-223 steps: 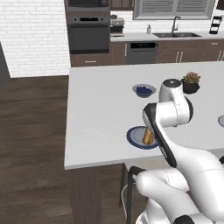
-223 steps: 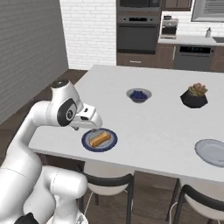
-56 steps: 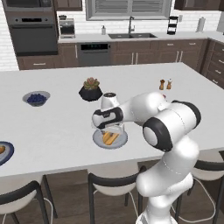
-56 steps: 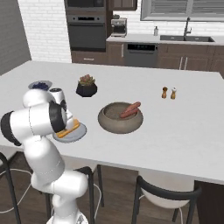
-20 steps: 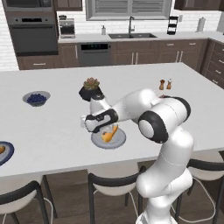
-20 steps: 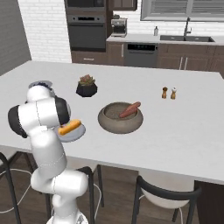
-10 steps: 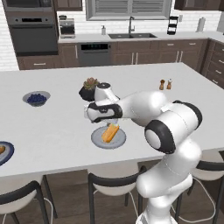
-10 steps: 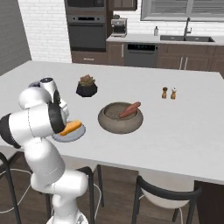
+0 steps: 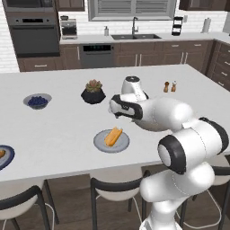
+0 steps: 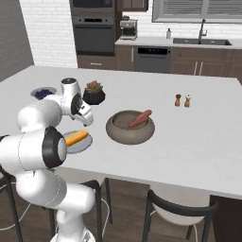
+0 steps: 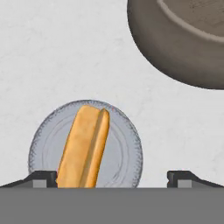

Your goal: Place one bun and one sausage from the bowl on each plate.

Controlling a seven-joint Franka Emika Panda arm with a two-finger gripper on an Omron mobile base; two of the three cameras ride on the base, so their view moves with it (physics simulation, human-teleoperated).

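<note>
A light grey plate (image 9: 99,143) (image 10: 84,145) (image 11: 130,149) near the counter's front edge carries an orange bun (image 9: 113,136) (image 10: 76,138) (image 11: 84,146) lying flat. My gripper (image 9: 112,108) (image 10: 88,120) (image 11: 113,177) hovers above this plate, open and holding nothing. To the right stands the wide grey bowl (image 10: 118,130) (image 11: 183,41) with a reddish sausage (image 10: 140,118) in it; my arm hides the bowl in the left base view. The dark-blue-rimmed plate (image 9: 8,158) lies at the far left edge with something orange on it.
A black pot with a succulent (image 9: 93,92) (image 10: 93,93) and a small bowl of blue berries (image 9: 37,100) (image 10: 43,93) stand farther back. Salt and pepper shakers (image 9: 170,86) (image 10: 182,100) sit behind the bowl. Stools line the counter's near edge.
My hand has risen from the light grey plate and drawn back toward the bowl, jaws wide throughout. The bun stays lying on the plate.
</note>
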